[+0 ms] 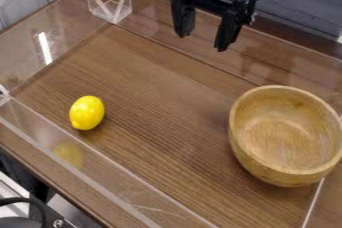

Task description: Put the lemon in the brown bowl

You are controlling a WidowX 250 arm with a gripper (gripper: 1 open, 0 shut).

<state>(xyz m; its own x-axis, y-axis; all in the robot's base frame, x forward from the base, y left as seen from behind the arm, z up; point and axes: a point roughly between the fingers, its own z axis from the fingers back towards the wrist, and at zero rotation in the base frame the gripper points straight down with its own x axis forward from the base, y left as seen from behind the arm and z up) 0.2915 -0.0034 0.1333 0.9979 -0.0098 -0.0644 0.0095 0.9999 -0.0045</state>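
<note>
Lemon (87, 113), bright yellow and roundish-oval, lies on the brown wooden table (160, 103) toward the left side of the camera view, near the table's front left edge. Beside it, on the side toward the bottom of the view, a yellowish patch (68, 154) shows on the wood.

The bowl (285, 136) sits at the right side of the view, well apart from the lemon. It is large, round and light brown, with a thick rim and a deep hollow; it stands upright on the table, its opening facing up, and it is far larger than the lemon. The lemon is outside the bowl.

The gripper (206, 38) is at the top of the view, between the lemon and the bowl from left to right but farther back than both. It is black, and its two fingers point down toward the table. They stand apart, with bare wood showing between them, and neither touches the lemon or the bowl.

Near the upper left corner, a small clear object with pale edges (110, 5) is on the table, left of the gripper. At the lower left corner, dark cables (30, 203) curve beside the table.
</note>
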